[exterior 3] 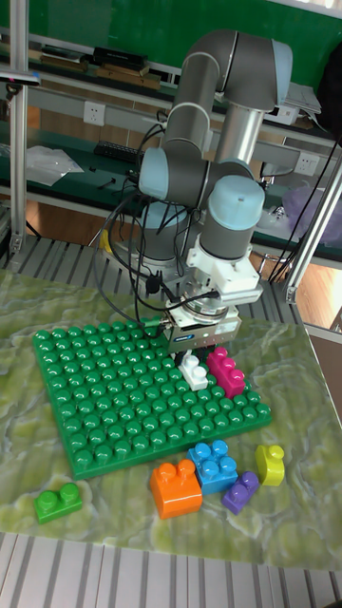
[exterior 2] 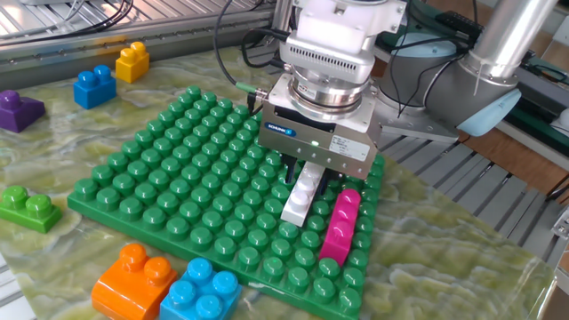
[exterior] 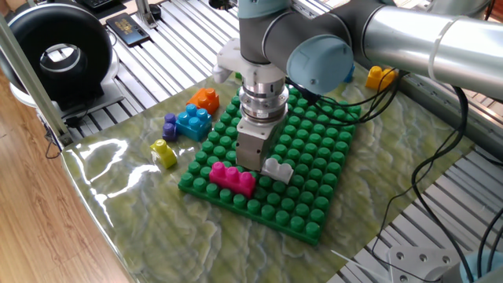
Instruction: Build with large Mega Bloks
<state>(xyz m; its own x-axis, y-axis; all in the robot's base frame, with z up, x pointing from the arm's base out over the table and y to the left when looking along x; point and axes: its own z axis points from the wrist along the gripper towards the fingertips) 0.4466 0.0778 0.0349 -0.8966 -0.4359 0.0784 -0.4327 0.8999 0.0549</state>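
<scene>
A white-grey brick [exterior 2: 299,197] sits on the green baseplate [exterior 2: 169,178] near its right edge, one end between my gripper's [exterior 2: 308,174] fingers, which are open around it. The same white-grey brick [exterior: 277,167] pokes out to the right of the gripper [exterior: 255,163]. A magenta brick [exterior 2: 340,226] is pressed onto the plate just beside it, close to the edge. In the tall fixed view the gripper [exterior 3: 198,355] stands straight down over the white-grey brick [exterior 3: 196,371], with the magenta brick [exterior 3: 227,370] to its right.
Loose bricks lie on the mat around the plate: orange [exterior 2: 133,280], light blue [exterior 2: 200,292], green [exterior 2: 28,206], purple [exterior 2: 18,108], blue [exterior 2: 93,86], yellow [exterior 2: 132,60]. Another yellow one [exterior: 163,152] lies near the plate's corner. The arm's cables hang behind the gripper.
</scene>
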